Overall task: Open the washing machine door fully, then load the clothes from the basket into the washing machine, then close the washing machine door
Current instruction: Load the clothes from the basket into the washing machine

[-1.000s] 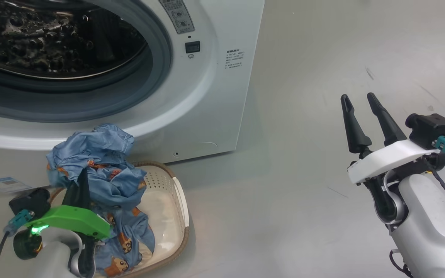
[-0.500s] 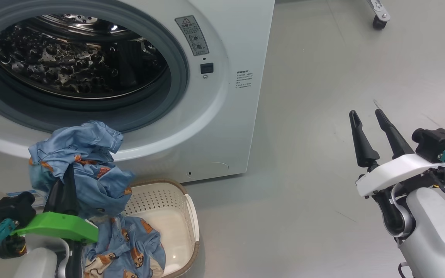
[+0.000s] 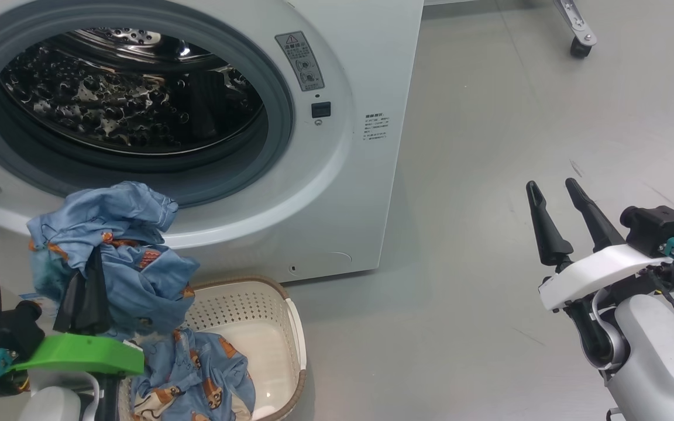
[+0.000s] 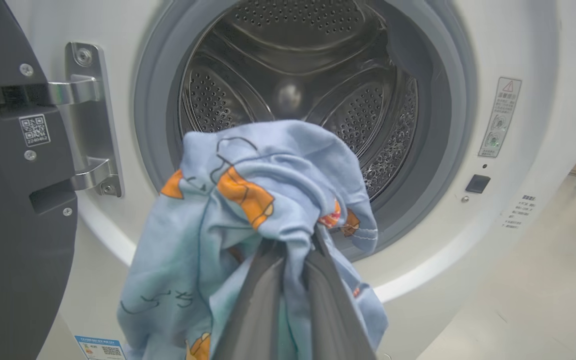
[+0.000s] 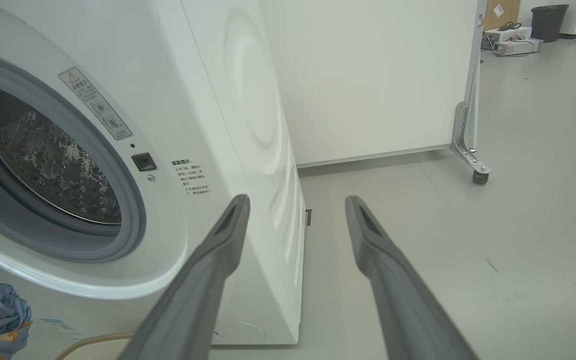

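**Left gripper** (image 4: 295, 244): fingers pressed together, pinching a bunch of the clothes (image 4: 248, 200). The cloth is draped over both fingers and is held raised in front of the lower edge of the machine's opening, outside it.

**Clothes, lower part:** more of the same printed cloth is seen lying in the basket (image 3: 237, 304), at its near left corner. Whether it hangs from the held bunch or is a separate piece cannot be told.

**Basket:** set on the floor (image 3: 460, 292), just in front of the washing machine (image 3: 348, 175).

**Drum** (image 3: 126, 111): no cloth is seen inside.

**Door** (image 4: 8, 210): swung back on its hinge (image 4: 88, 120) at the left edge of the opening. The opening step is judged done.

**Right gripper** (image 3: 552, 187): fingers spread wide, nothing held. It is placed over bare floor, well apart from the machine's right side.

**Progress:** loading is judged begun but not completed. Left to be done: the bunch carried into the drum and released, the basket emptied, the door closed.
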Controlling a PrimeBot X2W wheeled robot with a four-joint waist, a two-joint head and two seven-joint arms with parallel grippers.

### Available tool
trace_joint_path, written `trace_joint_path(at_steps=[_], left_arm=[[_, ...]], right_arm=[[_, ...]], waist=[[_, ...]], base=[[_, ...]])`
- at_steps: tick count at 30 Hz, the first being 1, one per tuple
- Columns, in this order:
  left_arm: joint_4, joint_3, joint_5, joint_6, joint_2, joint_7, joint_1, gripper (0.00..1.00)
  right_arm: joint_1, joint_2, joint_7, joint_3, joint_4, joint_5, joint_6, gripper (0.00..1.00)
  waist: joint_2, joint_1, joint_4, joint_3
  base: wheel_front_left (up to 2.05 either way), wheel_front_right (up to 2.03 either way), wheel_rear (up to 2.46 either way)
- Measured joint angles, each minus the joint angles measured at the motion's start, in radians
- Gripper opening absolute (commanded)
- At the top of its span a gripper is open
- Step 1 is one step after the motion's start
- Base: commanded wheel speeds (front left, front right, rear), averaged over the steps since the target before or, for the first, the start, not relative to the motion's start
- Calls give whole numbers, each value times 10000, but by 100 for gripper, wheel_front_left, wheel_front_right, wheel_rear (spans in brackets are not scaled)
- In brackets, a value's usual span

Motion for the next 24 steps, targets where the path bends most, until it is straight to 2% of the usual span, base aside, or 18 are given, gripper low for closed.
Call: trace_joint_path(at_steps=[15,24], left_arm=[[-1202,-176,508,50,117,-12,139,0],[-1499,-313,715,-15,508,336,-1567,0]], right_arm=[[12,-63,0,161,-102,33,0,100],[-28,-54,0,316,-351,136,0,100]], waist=[[0,0,-61,103],[-1,1,-262,604]], base=[[0,0,0],[0,0,0]])
